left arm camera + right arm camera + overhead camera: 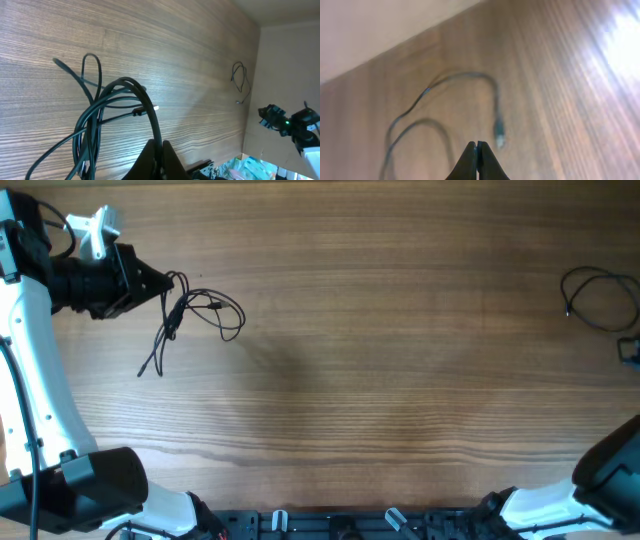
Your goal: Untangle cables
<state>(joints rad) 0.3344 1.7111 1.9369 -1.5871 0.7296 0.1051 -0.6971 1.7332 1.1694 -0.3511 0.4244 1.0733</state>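
Left arm: the white-and-black left robot arm [30, 350] ran off the left edge of the overhead view, so its base was cut off.
Left jaws: pinched fully together on a strand of the bundle. In the left wrist view only the dark fingertips [150, 162] showed at the bottom edge.
Bundle: a tangled bundle of thin black cables [190, 315] hung in the air above the far left of the surface, from the left jaws. It had several overlapping loops [100, 112], one straight tail trailing toward the near edge and a small pale plug tip. How the strands crossed could not be told.
Surface: brown wood-grain table surface [380, 380].
Lone cable: a single thin black cable in an open loop [598, 298] lay at the far right, well apart from the bundle. It looked blurred in the right wrist view [470, 80].
Right jaws: closed tip to tip, with nothing visible between them. In the overhead view they were mostly cut off by the right edge.
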